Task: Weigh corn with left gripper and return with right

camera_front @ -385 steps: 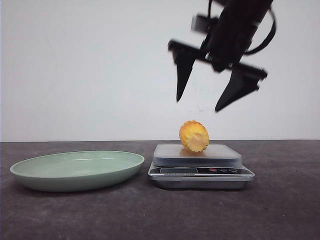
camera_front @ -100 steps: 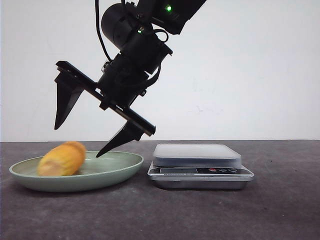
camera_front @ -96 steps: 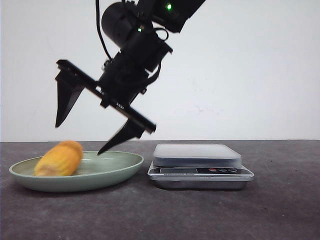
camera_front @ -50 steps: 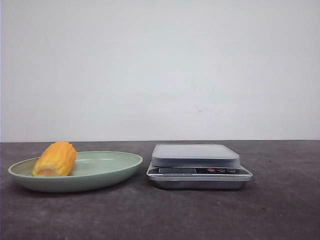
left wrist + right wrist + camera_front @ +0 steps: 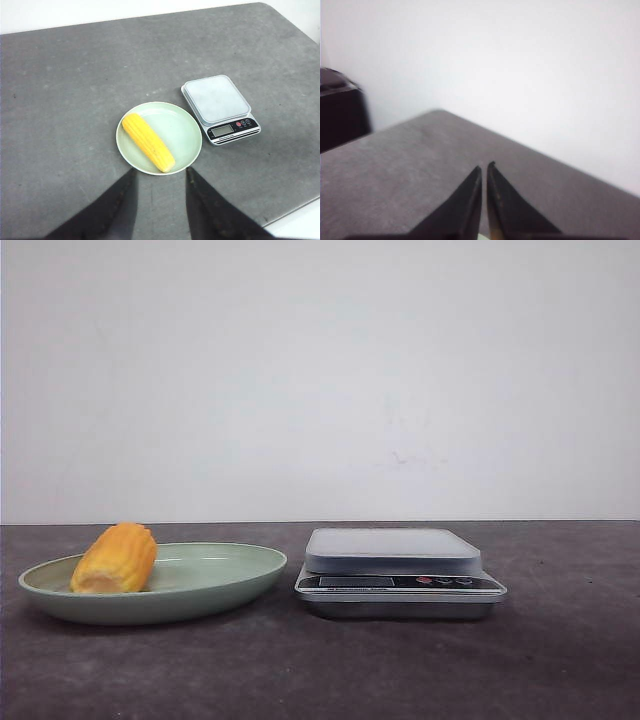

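Note:
The yellow-orange corn (image 5: pixel 115 558) lies in the left part of the pale green plate (image 5: pixel 220 575). In the left wrist view the corn (image 5: pixel 148 141) shows as a longer cob lying slantwise across the plate (image 5: pixel 192 130). My left gripper (image 5: pixel 160 171) is open and empty, high above the table, its fingertips just short of the plate's near rim. My right gripper (image 5: pixel 485 166) is shut with only a thin slit between the fingers, holds nothing, and looks out over bare table toward a white wall. Neither gripper shows in the front view.
A silver kitchen scale (image 5: pixel 392 545) with an empty platform stands right of the plate, close to its rim; it also shows in the left wrist view (image 5: pixel 217 100). The table's edge (image 5: pixel 300 220) runs nearby. A dark object (image 5: pixel 340 115) stands at the table's side.
The corn went from the scale to the plate. The right gripper has pulled out of the front view. The corn has rolled a little and settled.

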{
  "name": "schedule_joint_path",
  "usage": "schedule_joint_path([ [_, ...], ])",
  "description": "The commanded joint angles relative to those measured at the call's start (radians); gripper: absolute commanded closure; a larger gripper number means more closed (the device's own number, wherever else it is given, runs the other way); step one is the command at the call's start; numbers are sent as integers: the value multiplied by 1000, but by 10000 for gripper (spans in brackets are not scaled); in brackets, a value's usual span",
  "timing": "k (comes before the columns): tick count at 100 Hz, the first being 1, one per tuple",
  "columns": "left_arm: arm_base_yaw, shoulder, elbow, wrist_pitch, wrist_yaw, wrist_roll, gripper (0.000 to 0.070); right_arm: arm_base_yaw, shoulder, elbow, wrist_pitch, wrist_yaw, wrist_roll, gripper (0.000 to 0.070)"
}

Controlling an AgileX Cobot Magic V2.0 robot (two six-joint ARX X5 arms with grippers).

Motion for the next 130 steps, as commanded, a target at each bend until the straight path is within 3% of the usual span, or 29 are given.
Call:
schedule_joint_path([
  [1, -8, 5, 19, -21, -2, -8, 546, 14, -9, -60, 19, -4, -78, 688],
  [21, -8, 5, 19, -18, -2, -8, 546, 28, -74, -77, -74, -3, -61, 688],
  [86, -8, 5, 19, -18, -3, -8, 546, 43, -106, -76, -61, -9, -50, 688],
  [102, -8, 5, 19, -18, -2, -8, 546, -34, -119, -77, -173, 153, -51, 688],
  [111, -8, 5, 20, -18, -2, -8, 546, -130, -133, -90, -253, 57, -40, 688],
  [121, -8, 3, 21, -18, -2, -8, 546, -268, -180, -152, -247, -187, -39, 688],
  [130, -8, 3, 21, -18, -3, -8, 546, -405, -246, -259, -160, -383, -45, 688],
])
